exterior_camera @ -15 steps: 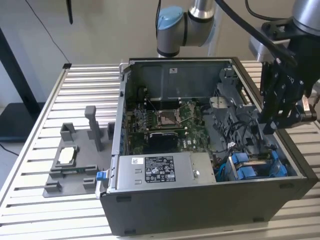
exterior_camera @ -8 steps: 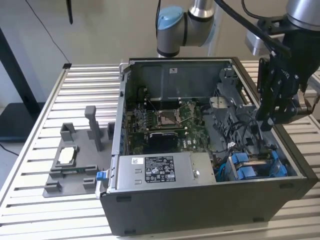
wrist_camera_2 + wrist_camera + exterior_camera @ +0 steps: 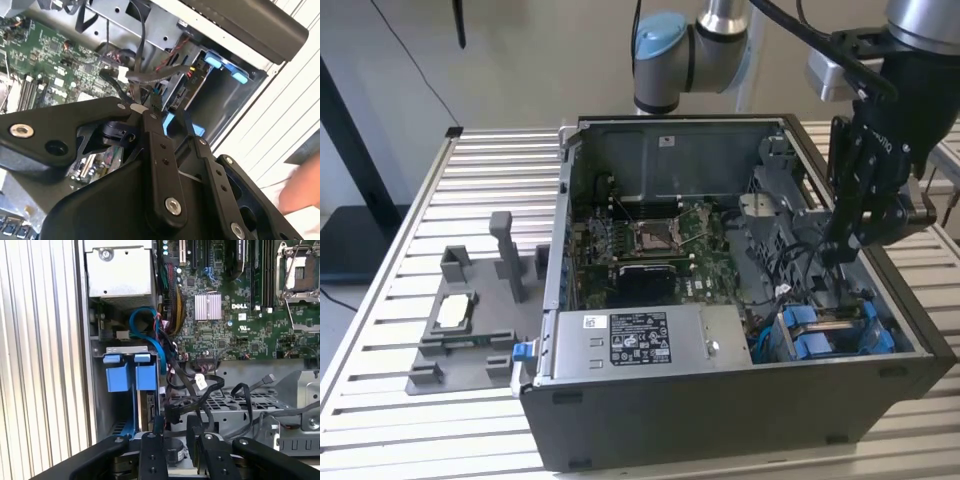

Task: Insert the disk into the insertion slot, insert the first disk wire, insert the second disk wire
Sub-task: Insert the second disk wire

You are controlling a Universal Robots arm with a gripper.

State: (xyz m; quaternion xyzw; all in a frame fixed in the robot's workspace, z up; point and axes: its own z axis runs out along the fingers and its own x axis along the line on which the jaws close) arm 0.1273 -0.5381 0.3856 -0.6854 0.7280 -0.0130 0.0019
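Inside the open computer case (image 3: 720, 400), at its near corner on the exterior view's right, the arm comes steeply down from above. Its gripper (image 3: 835, 255) is narrowed onto a black disk wire (image 3: 172, 416). Just beside it the disk (image 3: 145, 377) sits in the insertion slot (image 3: 127, 348), close against the case wall, with tangled cables (image 3: 200, 385) crowding the other side.

The grey body of the disk (image 3: 122, 377) is partly visible inside the insertion slot (image 3: 98, 395). In the second wrist view a blurred pinkish shape (image 3: 302, 192) is cut by the edge.
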